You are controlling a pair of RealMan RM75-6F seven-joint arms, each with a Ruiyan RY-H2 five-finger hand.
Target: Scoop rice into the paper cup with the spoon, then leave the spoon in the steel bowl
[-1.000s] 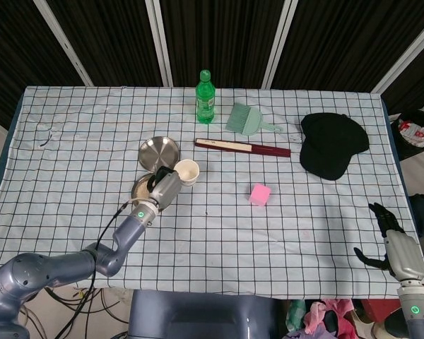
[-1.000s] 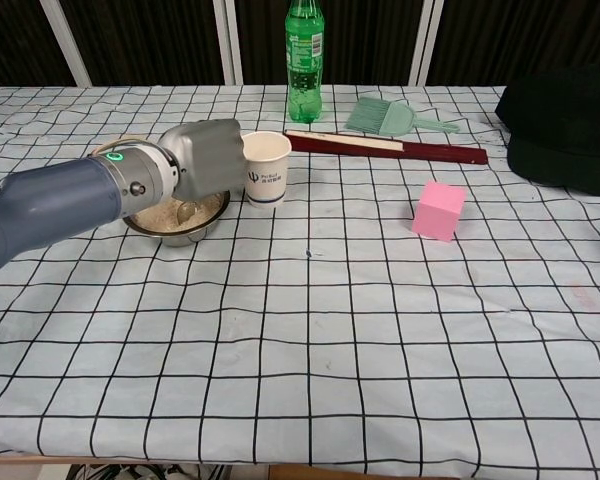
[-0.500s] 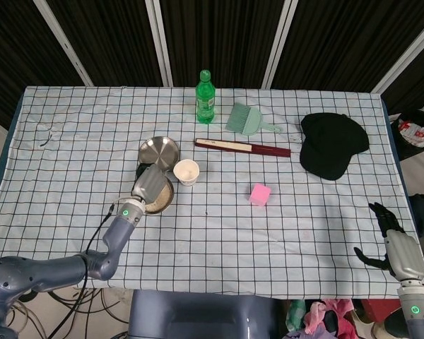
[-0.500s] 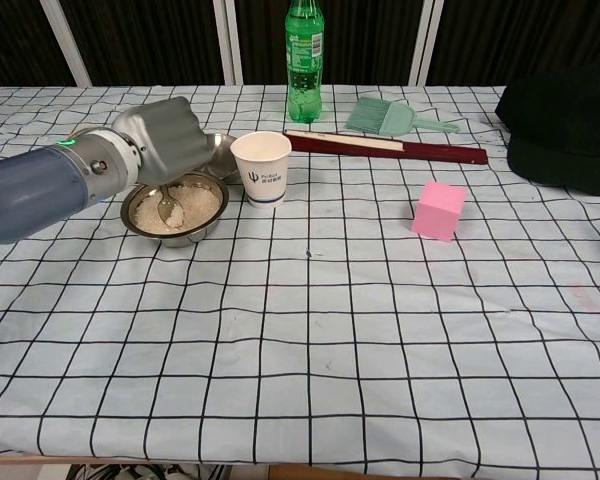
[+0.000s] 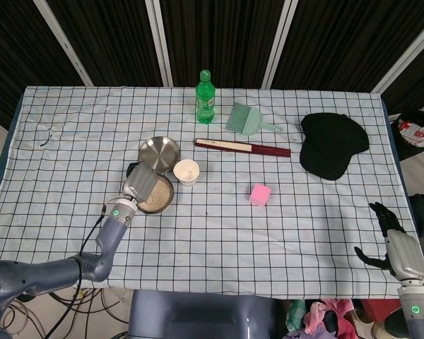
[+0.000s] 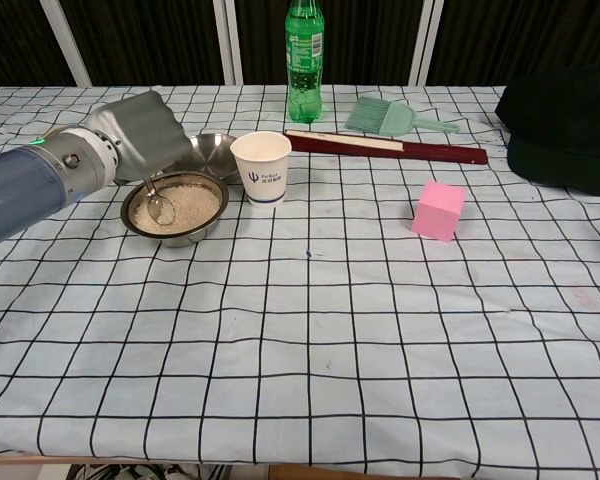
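Note:
My left hand (image 6: 135, 132) (image 5: 137, 183) grips a metal spoon (image 6: 158, 204) whose tip dips into the rice bowl (image 6: 176, 209) (image 5: 155, 198), at the bowl's left side. A white paper cup (image 6: 261, 167) (image 5: 186, 171) stands upright just right of the bowl. The steel bowl (image 6: 210, 156) (image 5: 159, 150) lies behind the rice bowl, partly hidden by my hand in the chest view. Low at the table's right front corner, my right hand (image 5: 394, 240) hangs with fingers apart and holds nothing.
A green bottle (image 6: 303, 61), a green brush (image 6: 390, 116) and a dark red folded fan (image 6: 385, 146) lie at the back. A pink cube (image 6: 438, 211) sits right of centre. A black cap (image 6: 565, 130) lies far right.
My left hand has pulled back to the left from beside the cup, uncovering the rice bowl, and the spoon now shows dipping into the rice. The right hand has not moved.

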